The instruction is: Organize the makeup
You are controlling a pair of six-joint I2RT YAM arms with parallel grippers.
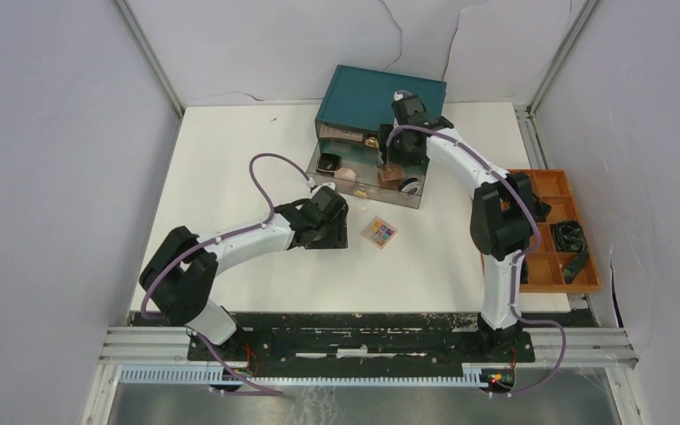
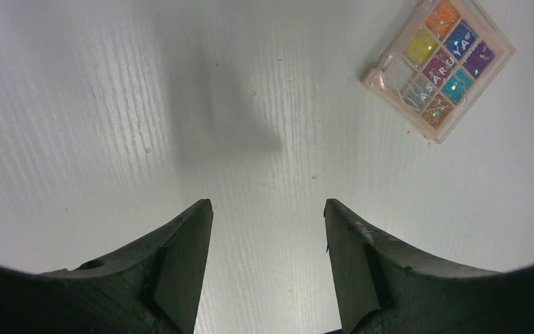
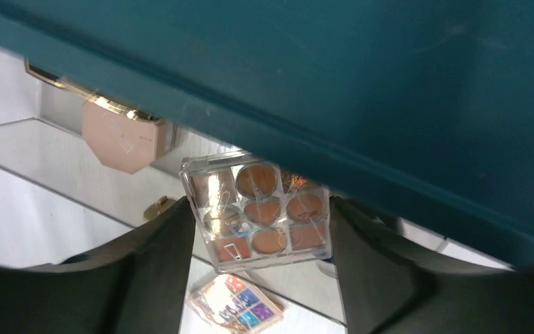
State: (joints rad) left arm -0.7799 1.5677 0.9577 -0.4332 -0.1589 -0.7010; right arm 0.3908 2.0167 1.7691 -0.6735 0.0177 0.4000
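My left gripper is open and empty, low over the bare white table. A colourful square glitter palette lies flat just to its right, apart from the fingers. My right gripper is open around a clear palette of brown shades, over the pulled-out clear drawer of the teal box. In the drawers lie a pink octagonal compact, a black compact and a dark blue round one. The glitter palette also shows below in the right wrist view.
The teal box stands at the back middle, its top close above my right fingers. An orange divided tray with black coiled cables sits at the right table edge. White walls close in the table on three sides.
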